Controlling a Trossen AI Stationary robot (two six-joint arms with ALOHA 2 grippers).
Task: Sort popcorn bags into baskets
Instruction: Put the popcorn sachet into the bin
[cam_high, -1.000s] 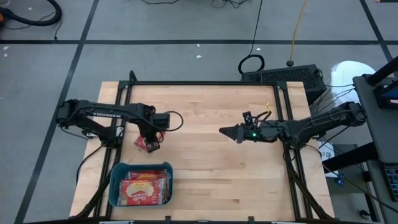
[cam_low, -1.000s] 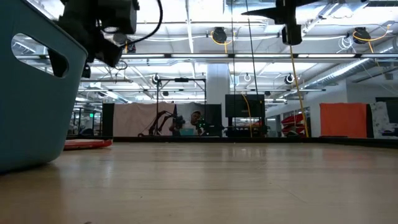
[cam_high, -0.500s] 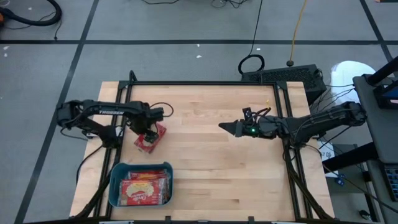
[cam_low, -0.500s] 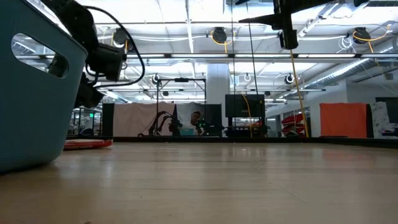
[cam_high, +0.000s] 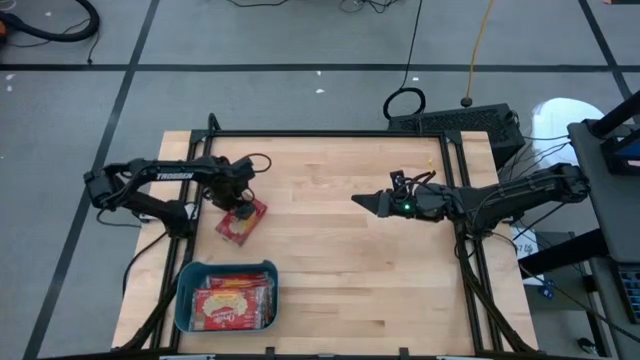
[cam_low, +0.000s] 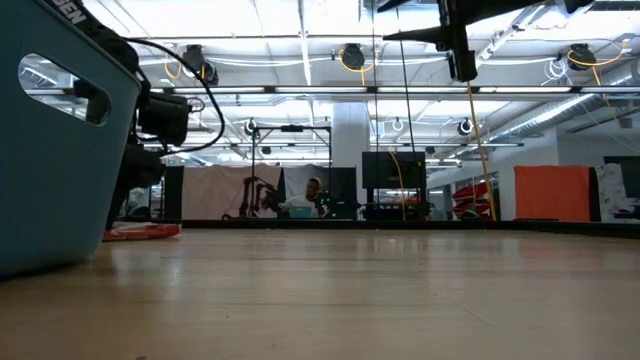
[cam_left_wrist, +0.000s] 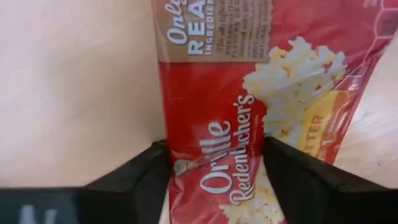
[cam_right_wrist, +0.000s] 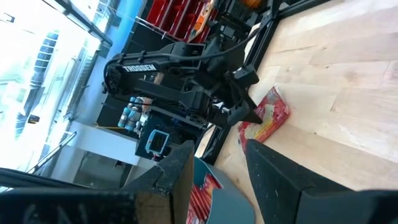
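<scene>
One red popcorn bag (cam_high: 243, 221) lies flat on the wood near the table's left side; it also shows in the low view (cam_low: 140, 232) and the right wrist view (cam_right_wrist: 266, 118). My left gripper (cam_high: 240, 204) is open and slants down over the bag's far-left end. In the left wrist view (cam_left_wrist: 216, 155) one finger stands at the bag's left edge, the other over its middle. The teal basket (cam_high: 183, 300) sits at the near-left corner with several red bags (cam_high: 232, 303) inside. My right gripper (cam_high: 357, 207) hovers open over the table's middle.
The basket's wall (cam_low: 50, 150) fills the low view's left side, close to the near edge. Bare wood stretches between the two arms and along the near right side. Black frame rails run along the table's left and right sides. People and equipment show far behind the table.
My left gripper has drawn back over the bag toward the table's far-left and has come lower, turning about. The bag, partly covered a second ago, now shows more and has stayed on the wood. The right arm has barely moved.
</scene>
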